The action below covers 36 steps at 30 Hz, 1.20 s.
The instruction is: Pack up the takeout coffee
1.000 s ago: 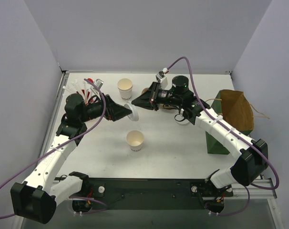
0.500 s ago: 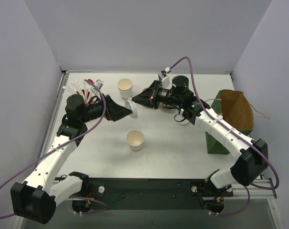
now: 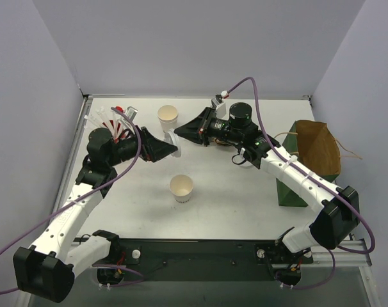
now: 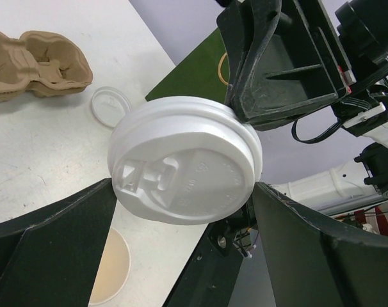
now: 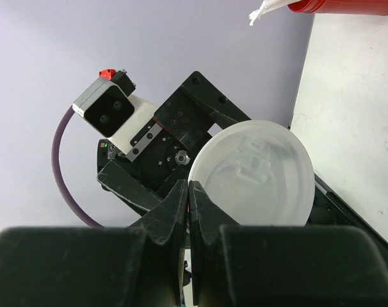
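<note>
Noted a small advance of the right gripper [image 5: 189, 192] rearward and onto the white lid [image 4: 181, 160] since a second ago; found the left gripper [image 4: 183, 188] almost where it was. Recorded the left fingers spread to the lid's width and open around it, spout side toward the wrist camera. Found the right fingers pressed together at the lid's rim; cannot tell whether any rim lies between them.

Judged the hazards thus: could drop the lid in mid-air if released before a firm second hold; could buckle it if squeezed from both sides at once.

Located the takeout coffee [image 3: 181, 187] upright on the table [image 3: 232, 192], in front of the raised lid, well apart from both grippers, uncapped. Saw a white wall with faint dark print, cream rim, pale interior; contents not discernible. Logged a second cup [image 3: 168, 117] behind the lid.
</note>
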{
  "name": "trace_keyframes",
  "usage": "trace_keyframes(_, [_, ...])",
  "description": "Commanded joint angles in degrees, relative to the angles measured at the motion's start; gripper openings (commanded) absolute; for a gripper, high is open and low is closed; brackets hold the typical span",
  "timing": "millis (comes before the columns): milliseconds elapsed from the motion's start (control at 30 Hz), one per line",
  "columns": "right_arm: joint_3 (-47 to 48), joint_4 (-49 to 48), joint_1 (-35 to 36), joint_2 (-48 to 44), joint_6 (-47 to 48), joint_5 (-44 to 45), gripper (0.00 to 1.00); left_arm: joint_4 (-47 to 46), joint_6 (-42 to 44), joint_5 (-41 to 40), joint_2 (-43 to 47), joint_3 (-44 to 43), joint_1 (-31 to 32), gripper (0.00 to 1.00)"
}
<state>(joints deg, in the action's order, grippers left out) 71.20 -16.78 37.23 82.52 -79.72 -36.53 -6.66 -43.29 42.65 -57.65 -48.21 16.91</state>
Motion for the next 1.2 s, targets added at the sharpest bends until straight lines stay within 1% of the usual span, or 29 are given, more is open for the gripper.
trace_keyframes(0, [-0.09,-4.23,0.47,-0.87,-0.96,0.59,0.00,-3.72,-0.66,-1.34,1.49,0.31,0.32,0.97])
trace_keyframes(167, [-0.62,-4.40,0.56,-0.96,-1.05,0.76,0.00,-4.07,-1.01,-1.61,1.40,0.22,0.23,0.97])
trace_keyframes(267, [-0.54,-4.58,0.56,-0.78,-1.14,0.76,0.00,-3.98,-1.01,-1.61,1.31,0.31,0.23,0.95])
trace_keyframes(433, [-0.45,-4.58,0.91,-0.69,-0.96,0.67,0.00,-3.89,-1.01,-1.70,1.31,0.31,0.23,0.88])
trace_keyframes(633, [-0.88,-3.70,1.00,-1.13,-0.08,1.20,0.00,-2.14,0.04,-2.13,1.40,-0.22,0.23,0.82])
trace_keyframes(833, [-0.45,-2.04,1.17,-1.83,1.50,1.99,0.00,-0.64,0.84,-2.14,1.48,-0.49,0.23,0.78])
trace_keyframes(900, [-0.01,0.06,1.09,-2.10,2.99,2.43,0.05,0.23,1.10,-2.22,1.57,-0.75,0.23,0.77])
trace_keyframes(933, [0.08,0.68,1.17,-2.54,3.60,2.78,0.11,0.67,1.54,-2.49,1.66,-0.84,0.23,0.77])
trace_keyframes(1000, [0.52,2.09,1.17,-3.07,4.84,3.49,0.18,1.82,1.80,-2.58,1.57,-1.10,0.32,0.76])
trace_keyframes(1033, [0.61,2.53,1.17,-3.42,5.28,3.66,0.24,2.00,1.98,-2.58,1.66,-1.19,0.32,0.76])
trace_keyframes(1167, [1.57,6.04,1.17,-4.56,7.91,5.32,0.31,3.14,2.33,-2.84,2.01,-1.28,0.32,0.76])
